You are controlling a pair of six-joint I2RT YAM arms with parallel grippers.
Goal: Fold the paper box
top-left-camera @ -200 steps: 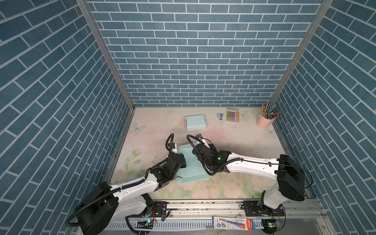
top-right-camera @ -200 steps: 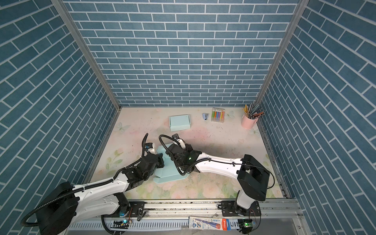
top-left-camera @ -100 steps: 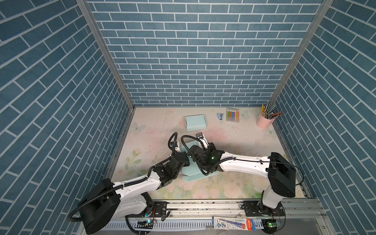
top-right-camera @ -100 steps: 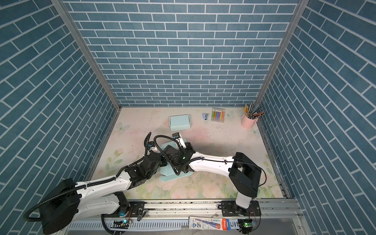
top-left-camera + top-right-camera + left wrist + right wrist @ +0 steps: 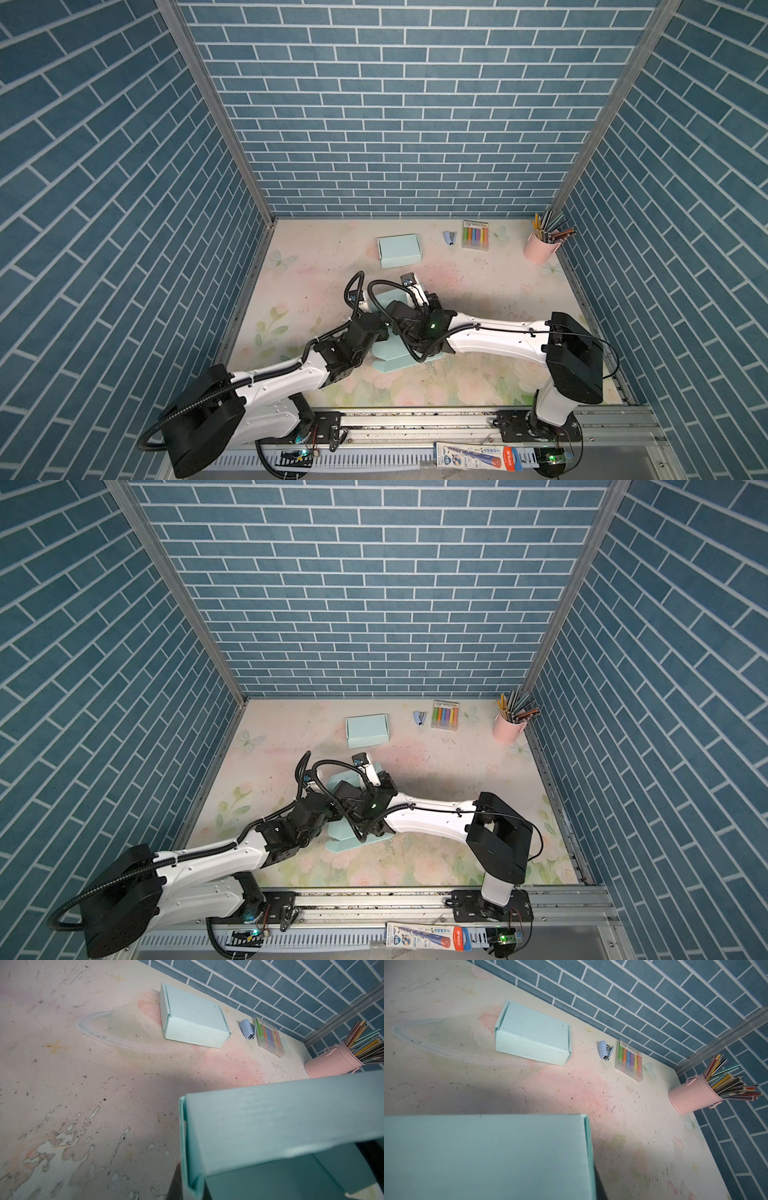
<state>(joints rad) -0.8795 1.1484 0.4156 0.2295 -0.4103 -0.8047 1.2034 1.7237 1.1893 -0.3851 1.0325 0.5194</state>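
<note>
Status: the paper box [image 5: 392, 359] sits on the tabletop [image 5: 478, 299] at front centre, mostly covered by both wrists, which meet over it. In both top views only its near corner and a raised far panel stick out from under the arms [image 5: 347, 839].

Left end effector [image 5: 189, 1188]: clenched. In the left wrist view a dark finger [image 5: 174, 1184] lies against the outside of the box's upright side wall [image 5: 270, 1126], with a dark shape just inside that wall. It looks to us like a pinch on the wall, but that corner of the frame is cramped, so we read it as likely rather than certain.

Right end effector [image 5: 397, 316]: also clenched, and it reaches across the middle over the box. A dark finger shows at the bottom of the right wrist view. Beside it, that view gives only a flat teal panel [image 5: 483, 1157] filling the near part of the frame, so we cannot tell whether it has any paper.

Box condition: one wall is upright with a doubled edge. The interior is open and visible from the left wrist.

Other items lie along the back wall, well apart from the work:
- A second closed box [image 5: 398, 250] of the same teal.
- A small blue stapler [image 5: 449, 237] just beside a pack of coloured markers [image 5: 475, 235].
- A pink cup [image 5: 539, 253] full of pencils in the far right corner.
</note>
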